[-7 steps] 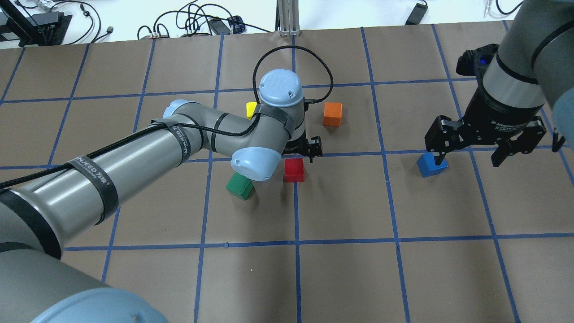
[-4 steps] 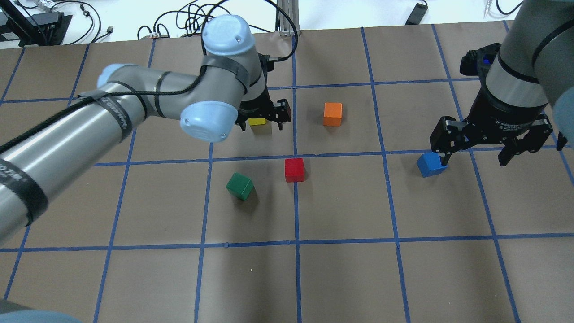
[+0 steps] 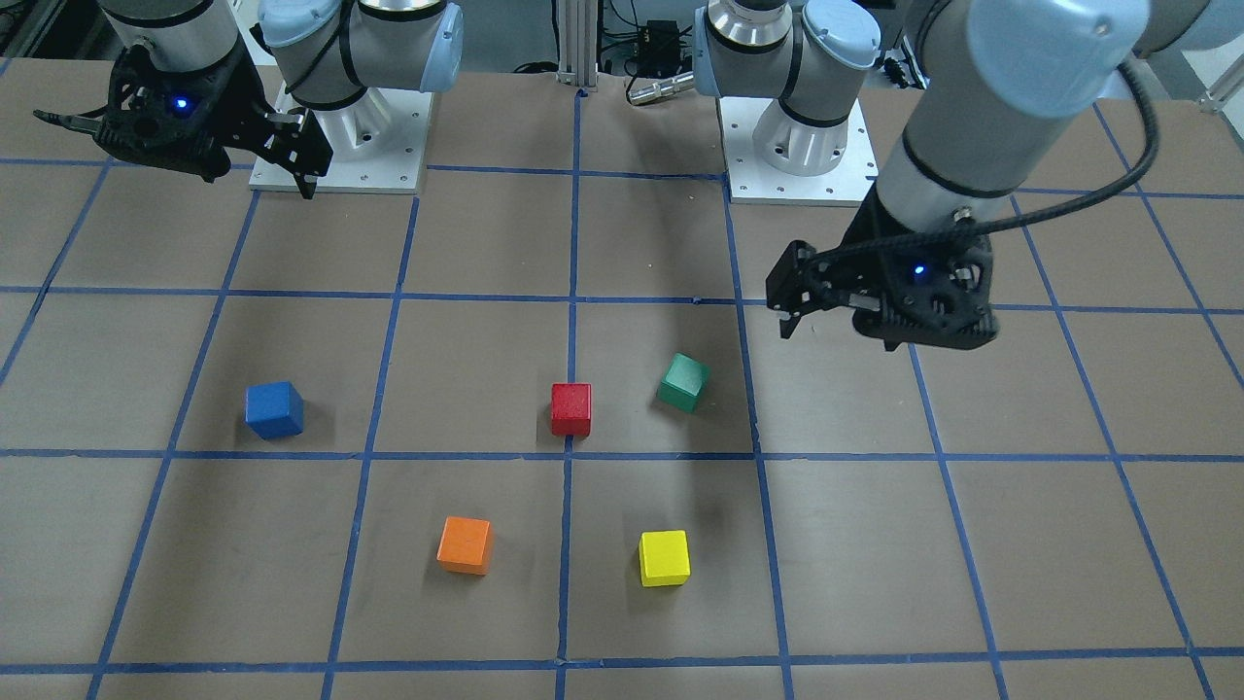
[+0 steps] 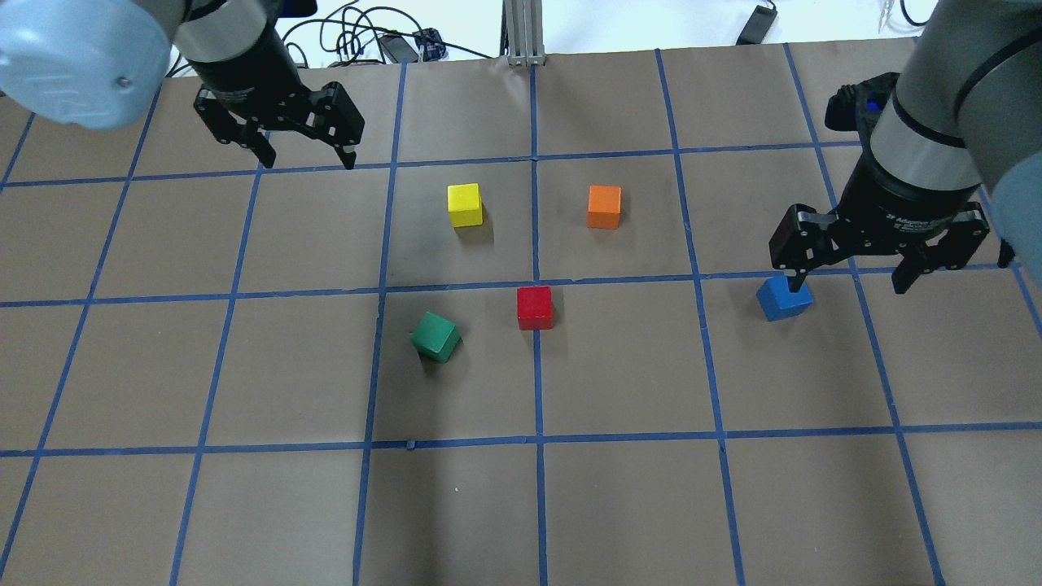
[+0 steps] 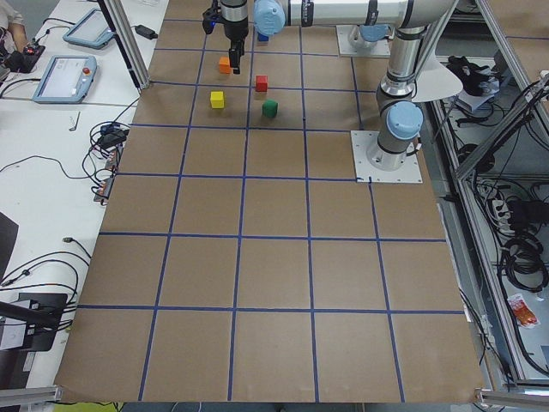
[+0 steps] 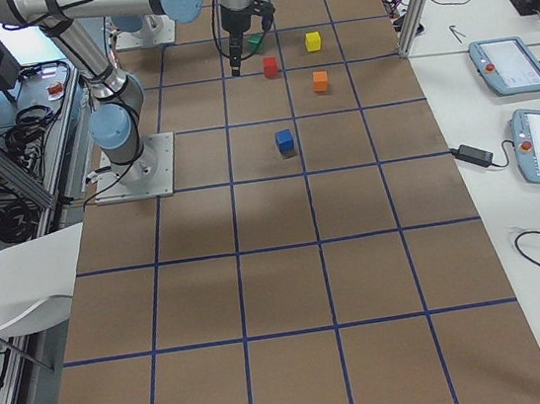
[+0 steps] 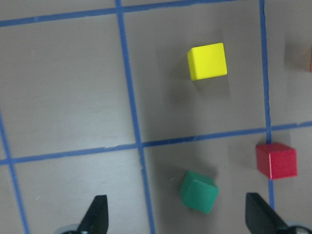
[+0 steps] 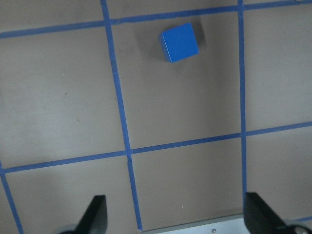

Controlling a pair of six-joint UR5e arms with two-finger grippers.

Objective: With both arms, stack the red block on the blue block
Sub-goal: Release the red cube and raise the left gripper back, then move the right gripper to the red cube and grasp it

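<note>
The red block (image 4: 535, 307) sits alone on the brown paper near the table's middle; it also shows in the left wrist view (image 7: 276, 161). The blue block (image 4: 784, 299) sits to its right, and it shows in the right wrist view (image 8: 179, 42). My left gripper (image 4: 308, 159) is open and empty, raised over the far left part of the table, well away from the red block. My right gripper (image 4: 847, 285) is open and empty, raised just right of the blue block, with one fingertip over the block's edge in the overhead view.
A green cube (image 4: 435, 336) lies turned just left of the red block. A yellow cube (image 4: 465, 204) and an orange cube (image 4: 604, 207) sit farther back. Blue tape lines grid the paper. Cables and gear lie past the far edge.
My left arm has pulled away from over the red block, rising and swinging to the far left. The red block has stayed put. My right gripper has barely moved.
</note>
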